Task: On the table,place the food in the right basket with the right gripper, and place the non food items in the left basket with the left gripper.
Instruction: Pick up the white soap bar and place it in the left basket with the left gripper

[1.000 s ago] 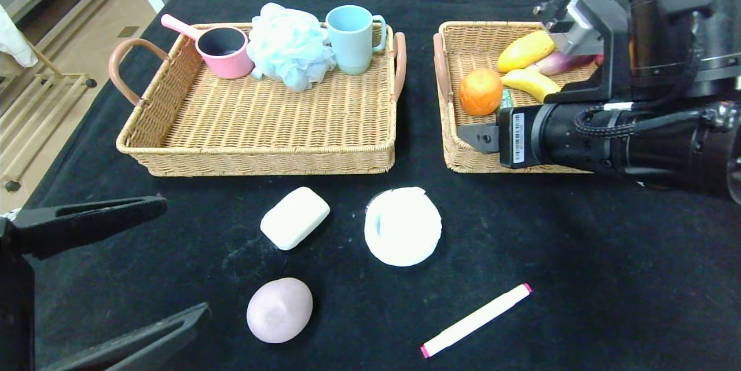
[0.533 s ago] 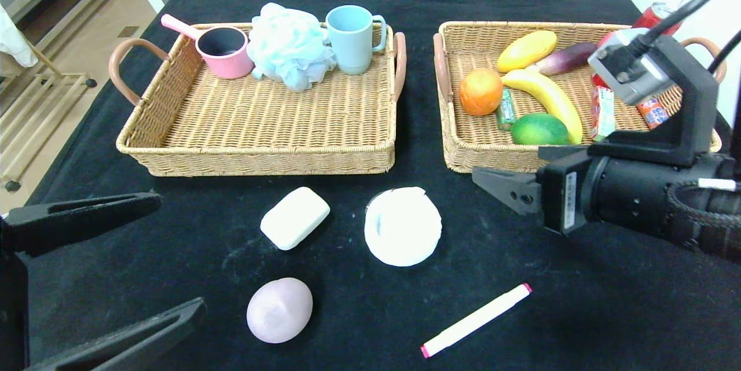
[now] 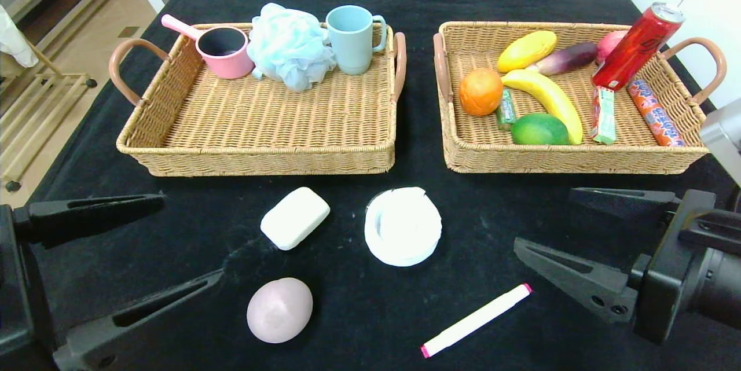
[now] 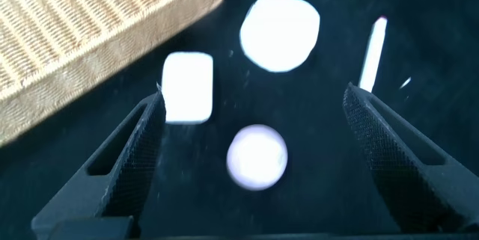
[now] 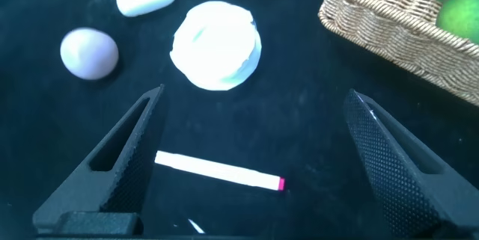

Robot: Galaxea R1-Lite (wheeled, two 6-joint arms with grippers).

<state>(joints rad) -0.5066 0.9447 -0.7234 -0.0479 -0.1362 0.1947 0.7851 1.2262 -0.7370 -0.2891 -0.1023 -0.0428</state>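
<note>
On the black table point(image 3: 579, 324) lie a white soap bar point(image 3: 294, 217), a white disc point(image 3: 402, 226), a white marker with pink ends point(image 3: 476, 320) and a pale pink egg-shaped lump point(image 3: 279, 309). The orange point(image 3: 480, 91) and green gum pack point(image 3: 506, 109) lie in the right basket point(image 3: 567, 160). My left gripper point(image 3: 194, 238) is open and empty at the front left, with the lump point(image 4: 257, 158) ahead between its fingers. My right gripper point(image 3: 543, 217) is open and empty in front of the right basket, above the marker point(image 5: 218, 171).
The left basket point(image 3: 266, 160) holds a pink cup point(image 3: 223, 51), a blue bath puff point(image 3: 289, 46) and a blue mug point(image 3: 351, 38). The right basket also holds a banana point(image 3: 550, 99), a green fruit point(image 3: 538, 129), a red can point(image 3: 637, 47) and other snacks.
My right gripper has pulled back out of the right basket, toward the front right of the table, now above the marker. My left gripper has shifted slightly forward.
</note>
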